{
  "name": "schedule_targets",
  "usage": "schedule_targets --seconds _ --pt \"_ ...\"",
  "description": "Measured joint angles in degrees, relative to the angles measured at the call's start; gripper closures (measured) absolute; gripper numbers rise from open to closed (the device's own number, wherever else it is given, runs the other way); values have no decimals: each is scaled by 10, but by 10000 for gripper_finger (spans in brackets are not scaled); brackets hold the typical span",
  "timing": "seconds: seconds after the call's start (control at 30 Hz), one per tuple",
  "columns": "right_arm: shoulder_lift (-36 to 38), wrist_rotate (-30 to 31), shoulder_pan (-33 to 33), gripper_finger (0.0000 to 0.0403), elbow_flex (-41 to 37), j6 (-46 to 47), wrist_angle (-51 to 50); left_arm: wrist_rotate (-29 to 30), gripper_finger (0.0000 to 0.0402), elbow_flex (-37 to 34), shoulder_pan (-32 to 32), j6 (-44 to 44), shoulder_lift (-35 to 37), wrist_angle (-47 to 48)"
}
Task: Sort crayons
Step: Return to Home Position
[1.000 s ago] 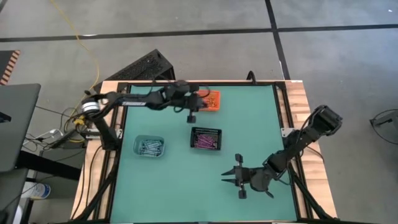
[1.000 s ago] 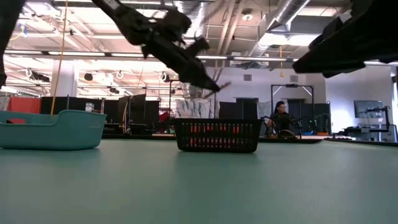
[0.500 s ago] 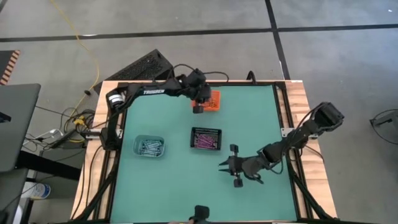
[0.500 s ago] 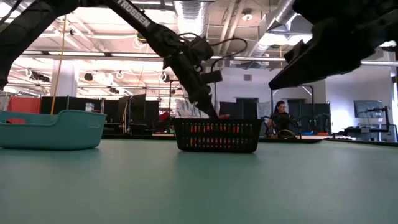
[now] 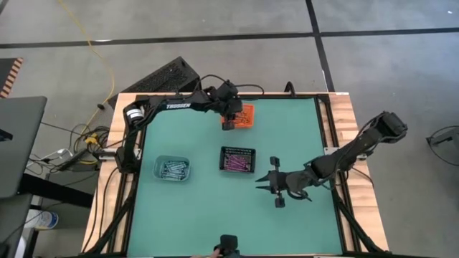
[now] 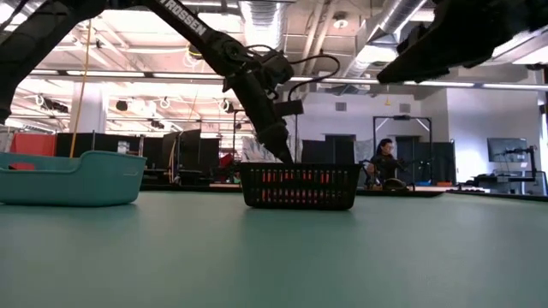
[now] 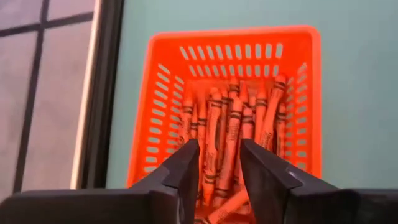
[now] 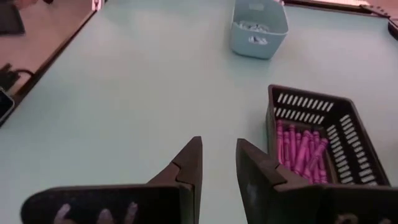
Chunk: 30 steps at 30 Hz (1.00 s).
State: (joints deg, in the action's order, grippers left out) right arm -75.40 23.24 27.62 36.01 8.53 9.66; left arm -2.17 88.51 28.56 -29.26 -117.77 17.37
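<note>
Since a moment ago our right end effector (image 5: 262, 185) has shifted slightly beside the black bin (image 5: 237, 159), fingers apart, empty. Our left end effector (image 7: 219, 147) hovers, parted, over orange crayons (image 7: 231, 121) lying in the orange bin (image 7: 168, 124).

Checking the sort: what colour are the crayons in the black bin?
Purple crayons, best in right wrist view.

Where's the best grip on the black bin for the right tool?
Probably pinch the top rim of a wall of the black bin, coming straight down, one finger inside, one outside. Open top, upright slotted walls, purple crayons lying low inside leave room. Right tool is open nearby.
</note>
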Motion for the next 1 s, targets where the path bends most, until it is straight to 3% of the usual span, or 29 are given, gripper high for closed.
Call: schedule_targets --seconds 0.23,0.47,0.57,0.7,0.9,1.0 --pt "56 -13 -9 310 0 -26 -35 -2 287 0 1 19 68 42" --pt "132 -109 -78 310 0 -93 -37 -69 298 -59 1 60 210 77" --pt "166 -164 -122 310 0 -105 -45 -85 312 -130 -2 85 292 55" --pt "215 -201 -162 310 0 -101 -87 -85 333 -264 -14 125 413 -41" --pt "305 -203 -169 310 -70 -84 -69 -85 358 -473 -36 196 584 -213" --pt "364 -170 -170 310 -134 -60 -18 -82 367 -555 -40 229 655 -279"
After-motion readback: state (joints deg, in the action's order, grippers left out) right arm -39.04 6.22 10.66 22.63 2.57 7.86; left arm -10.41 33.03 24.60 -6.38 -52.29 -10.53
